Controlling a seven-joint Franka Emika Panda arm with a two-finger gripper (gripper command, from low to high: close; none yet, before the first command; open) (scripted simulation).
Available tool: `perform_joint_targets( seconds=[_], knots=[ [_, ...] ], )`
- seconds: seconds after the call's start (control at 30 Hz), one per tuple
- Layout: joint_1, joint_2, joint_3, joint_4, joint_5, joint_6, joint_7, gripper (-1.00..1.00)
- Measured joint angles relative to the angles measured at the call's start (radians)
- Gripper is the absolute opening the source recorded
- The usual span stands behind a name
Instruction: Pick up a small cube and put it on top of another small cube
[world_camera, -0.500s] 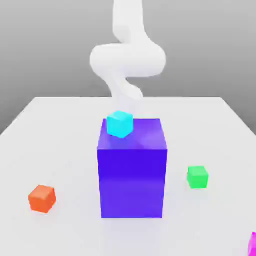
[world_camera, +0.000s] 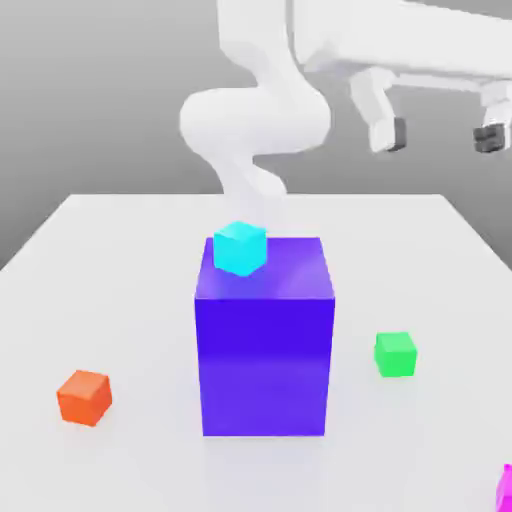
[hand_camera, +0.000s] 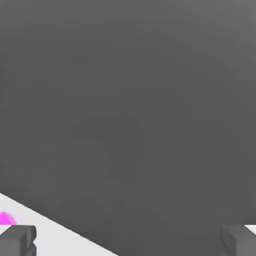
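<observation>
The magenta-pink small cube (world_camera: 505, 487) lies on the white table at the exterior view's lower right corner, cut off by the frame edge; a sliver of it (hand_camera: 6, 218) shows in the hand view. My gripper (world_camera: 438, 134) hangs high in the air at the exterior view's upper right, open, with nothing between its dark fingertips (world_camera: 394, 134). It is far above the table. A cyan cube (world_camera: 240, 248) rests on the back left corner of a tall purple block (world_camera: 264, 350).
An orange cube (world_camera: 84, 397) sits on the table (world_camera: 130, 300) at the exterior view's left, a green cube (world_camera: 396, 354) at the right of the purple block. The white arm (world_camera: 255, 120) rises behind the block.
The hand with its open gripper has swung into the exterior view at the upper right. The cubes and the block have not moved.
</observation>
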Motion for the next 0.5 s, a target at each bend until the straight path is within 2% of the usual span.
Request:
perform_joint_targets(
  seconds=[0.5],
  knots=[
    [0.151, 0.549, 0.086, 0.083, -0.109, 0.114, -0.186, 0.00]
  ],
)
